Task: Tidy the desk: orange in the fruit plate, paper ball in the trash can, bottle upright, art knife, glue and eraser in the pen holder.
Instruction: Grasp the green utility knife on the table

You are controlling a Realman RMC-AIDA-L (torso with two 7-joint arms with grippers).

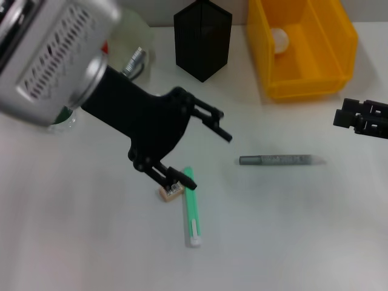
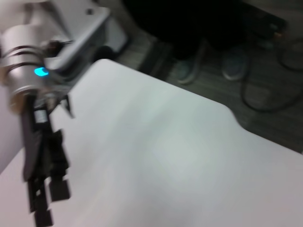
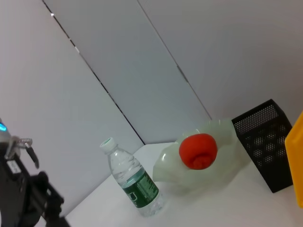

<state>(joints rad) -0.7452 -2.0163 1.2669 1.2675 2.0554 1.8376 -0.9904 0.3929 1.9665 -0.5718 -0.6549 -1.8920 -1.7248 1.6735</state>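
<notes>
Found the bottle (image 3: 136,183) at the far left, upright on the surface (image 1: 91,242), white cap on, just beside the fruit plate (image 3: 222,175). Noted the orange (image 3: 199,150) lying inside that plate, lumpy top facing the right wrist camera. From the head view, saw both plate and bottle largely blocked by the left arm reaching across the back left corner.

Found the left gripper (image 1: 211,160) over the middle of the surface, fingers (image 1: 218,126) spread wide apart and holding nothing. Saw the lower fingertips right over the eraser (image 1: 171,191); could not tell whether touching. Found the eraser on the surface against the upper end of the green glue stick (image 1: 191,212), outside any container.

Found the pen holder (image 1: 203,39) standing at the back centre, well apart from the eraser; could not see into it. Saw the grey art knife (image 1: 279,160) lying flat to the right of the open fingers, clear of them.

Found the trash can (image 1: 330,42) at the back right, with the paper ball (image 1: 279,39) resting inside at its left wall. Saw the right gripper (image 1: 362,118) parked at the right edge, near the trash can's front; open or closed not to be told.

Made out a dark green label on the bottle, a white one on the eraser and markings along the art knife, but could read none.
</notes>
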